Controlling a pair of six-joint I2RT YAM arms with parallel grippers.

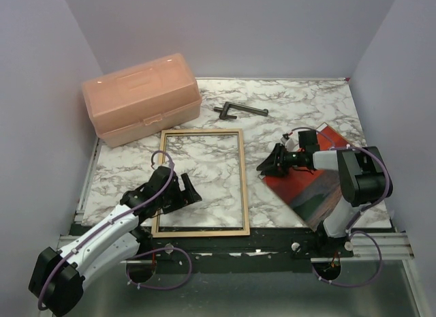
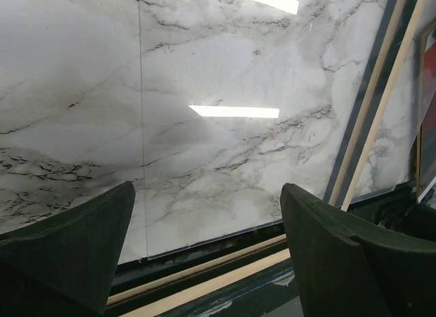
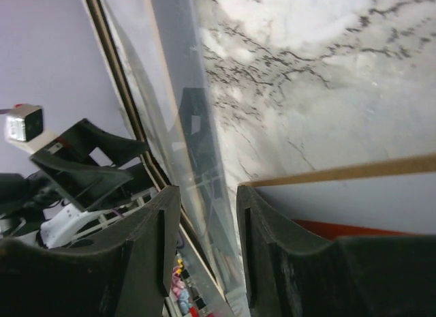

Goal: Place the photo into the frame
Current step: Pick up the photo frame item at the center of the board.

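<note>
So the frame (image 1: pixel 243 180) is laid flat on the marble surface (image 1: pixel 300 99), tan side up, left of centre. The left gripper (image 1: pixel 182 194) is held wide open over its near-left corner, nothing gripped. The photo (image 1: pixel 286 186) is spread out at the right. The right gripper (image 1: pixel 272 163) is set at its left edge, fingers narrowed, but whether it's actually pinched can't be told.

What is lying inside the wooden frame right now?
Only the marble table shows through the frame; the photo is outside it, to the right. The left gripper hangs over the frame's near left part and hides what is beneath it.
</note>
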